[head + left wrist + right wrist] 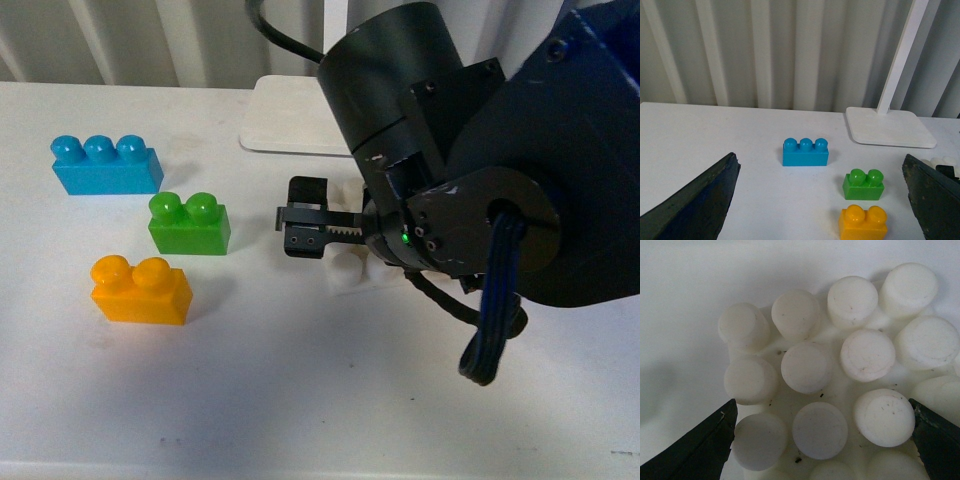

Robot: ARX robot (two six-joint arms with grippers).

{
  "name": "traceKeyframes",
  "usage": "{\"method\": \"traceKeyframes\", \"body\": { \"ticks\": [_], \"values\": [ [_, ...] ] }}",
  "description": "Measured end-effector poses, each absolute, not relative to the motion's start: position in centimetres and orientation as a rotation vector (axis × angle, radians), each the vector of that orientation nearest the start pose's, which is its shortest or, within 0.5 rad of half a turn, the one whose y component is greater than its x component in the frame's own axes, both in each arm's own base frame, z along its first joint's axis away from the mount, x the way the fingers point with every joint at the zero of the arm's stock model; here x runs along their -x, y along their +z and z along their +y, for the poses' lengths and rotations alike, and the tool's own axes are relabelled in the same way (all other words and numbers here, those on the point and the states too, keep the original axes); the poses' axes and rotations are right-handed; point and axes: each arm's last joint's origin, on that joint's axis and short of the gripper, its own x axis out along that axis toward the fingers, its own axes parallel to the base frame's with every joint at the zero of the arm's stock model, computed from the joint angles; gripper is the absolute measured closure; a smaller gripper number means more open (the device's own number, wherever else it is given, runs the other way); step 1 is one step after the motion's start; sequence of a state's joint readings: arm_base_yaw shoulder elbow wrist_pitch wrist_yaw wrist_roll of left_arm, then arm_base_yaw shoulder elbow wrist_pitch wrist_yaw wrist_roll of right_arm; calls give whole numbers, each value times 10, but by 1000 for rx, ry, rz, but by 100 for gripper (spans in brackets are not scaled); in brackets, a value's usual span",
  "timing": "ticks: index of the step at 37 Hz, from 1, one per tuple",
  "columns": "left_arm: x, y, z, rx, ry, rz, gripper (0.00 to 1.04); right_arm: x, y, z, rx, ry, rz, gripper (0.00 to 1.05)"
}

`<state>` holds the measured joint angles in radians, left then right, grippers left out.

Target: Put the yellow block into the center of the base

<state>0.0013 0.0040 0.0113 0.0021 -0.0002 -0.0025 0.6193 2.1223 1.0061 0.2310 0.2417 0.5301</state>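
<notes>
The orange-yellow two-stud plastic brick (140, 290) looked glossy and smooth; the white studded plastic base plate (807, 367) appeared matt, lightly specked.

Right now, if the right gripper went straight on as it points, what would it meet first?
Probably the base: the right gripper points at its white studs, which fill its wrist view between open jaws; nothing shows in between.

The right arm (470, 150) bends over at the wrist, and the right gripper (303, 228) points downward with jaws spread wide. The left gripper (821, 200) faces forward, nearly level, with jaws wide apart.
</notes>
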Motion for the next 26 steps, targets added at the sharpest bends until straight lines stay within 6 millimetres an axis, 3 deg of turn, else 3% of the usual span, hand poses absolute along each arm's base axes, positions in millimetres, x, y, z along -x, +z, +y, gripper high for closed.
{"method": "traceKeyframes", "body": {
  "ticks": [7,26],
  "values": [
    [-97,167,0,2,1,-9,6,-311,60,238,-113,163,874,9],
    [-97,167,0,2,2,-9,6,-308,63,250,-145,184,883,9]
  ]
}}
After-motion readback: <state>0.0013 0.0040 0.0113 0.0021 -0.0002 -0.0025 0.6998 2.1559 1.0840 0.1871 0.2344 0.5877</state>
